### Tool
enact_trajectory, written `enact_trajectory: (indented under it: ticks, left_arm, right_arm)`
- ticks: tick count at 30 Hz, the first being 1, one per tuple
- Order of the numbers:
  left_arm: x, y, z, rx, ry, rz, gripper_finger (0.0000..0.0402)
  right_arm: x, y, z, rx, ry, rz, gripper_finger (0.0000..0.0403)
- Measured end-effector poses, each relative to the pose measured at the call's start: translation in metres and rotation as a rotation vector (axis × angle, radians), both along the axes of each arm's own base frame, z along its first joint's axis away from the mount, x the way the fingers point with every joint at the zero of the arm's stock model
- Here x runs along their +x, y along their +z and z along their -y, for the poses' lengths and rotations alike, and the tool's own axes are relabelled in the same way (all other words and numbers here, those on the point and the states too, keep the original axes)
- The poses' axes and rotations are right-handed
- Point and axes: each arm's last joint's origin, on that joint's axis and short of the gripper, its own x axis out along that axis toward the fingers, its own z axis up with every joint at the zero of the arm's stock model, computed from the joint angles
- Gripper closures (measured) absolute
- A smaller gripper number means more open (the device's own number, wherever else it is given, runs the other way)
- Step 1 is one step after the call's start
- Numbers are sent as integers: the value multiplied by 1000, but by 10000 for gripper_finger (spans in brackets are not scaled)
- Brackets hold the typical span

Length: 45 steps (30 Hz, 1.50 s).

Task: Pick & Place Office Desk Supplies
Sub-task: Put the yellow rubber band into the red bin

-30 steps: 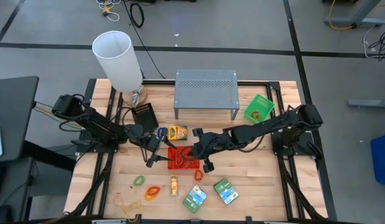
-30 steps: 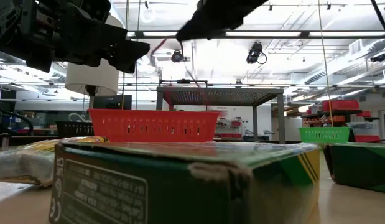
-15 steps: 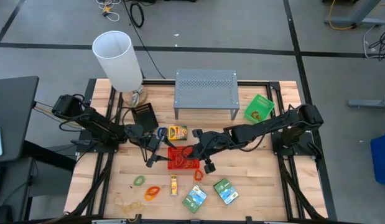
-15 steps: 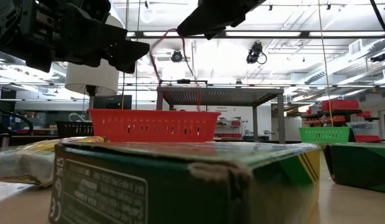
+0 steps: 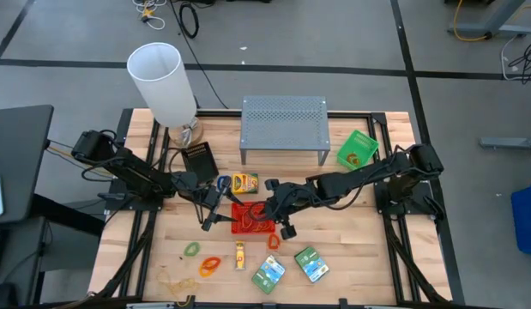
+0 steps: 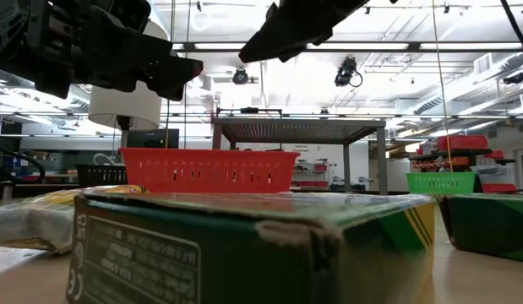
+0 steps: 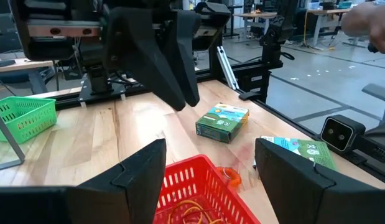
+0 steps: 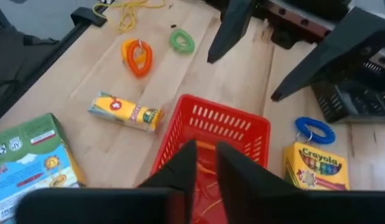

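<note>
While both arms meet over the middle of the table, the right gripper hangs just above the small red mesh tray, its two dark fingers drawn close with only a narrow slit between them and nothing held. From the low view it sits clear above the tray's rim. The left gripper hovers at the tray's other side with its fingers spread wide, empty as well.

Inside the one red tray lie thin orange and red rubber bands, a loose tangle that cannot be counted. Just beside the tray, on the side toward the grey perforated metal stand, sits one yellow-green crayon box, with one blue rubber band touching or nearly touching it. One black box lies farther along, near the tall white cylindrical lampshade.

Toward the near edge of the table there are two green-blue packets, the second just beside the first, and one small yellow crayon packet between them and the loose bands. Those bands are one green and, apart from it, two overlapping orange ones, with a pale yellowish tangle near the edge.

One green mesh tray stands well apart, beside the stand on the right arm's side.
</note>
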Motion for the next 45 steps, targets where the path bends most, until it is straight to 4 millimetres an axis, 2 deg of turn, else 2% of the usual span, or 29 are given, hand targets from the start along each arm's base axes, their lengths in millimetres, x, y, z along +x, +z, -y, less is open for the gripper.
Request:
enact_trajectory:
  ticks: [7, 12, 16, 19, 24, 29, 32, 36, 42, 45]
  left_arm:
    - [0, -1, 0, -12, 2, -14, 149]
    - [0, -2, 0, -45, 5, -38, 149]
    - [-2, -11, 2, -89, 5, -150, 149]
    - [-5, -18, 12, -107, -27, -259, 149]
    - [-7, -19, 42, -119, -89, -405, 149]
    - [-9, -14, 72, -39, -35, -655, 149]
    - [-14, -3, 91, 4, 23, -788, 149]
    - [-22, 22, 115, -14, 96, -895, 149]
    - [-37, 57, 145, -185, 219, -992, 137]
    - [-47, 60, 157, -292, 250, -1028, 133]
  right_arm:
    - [-3, -4, 0, -3, -6, -53, 216]
    - [-10, -9, -5, 3, -12, -135, 173]
    - [-18, -14, -12, -22, -34, -211, 174]
    - [-24, -17, -19, -29, -34, -260, 181]
    - [-29, -18, -30, -23, -30, -284, 189]
    - [-35, -20, -38, -54, -52, -310, 190]
    - [-40, -22, -42, -69, -71, -338, 190]
    - [-47, -24, -48, -107, -81, -379, 190]
    - [-57, -27, -57, -139, -88, -432, 190]
    - [-61, -28, -62, -147, -80, -449, 190]
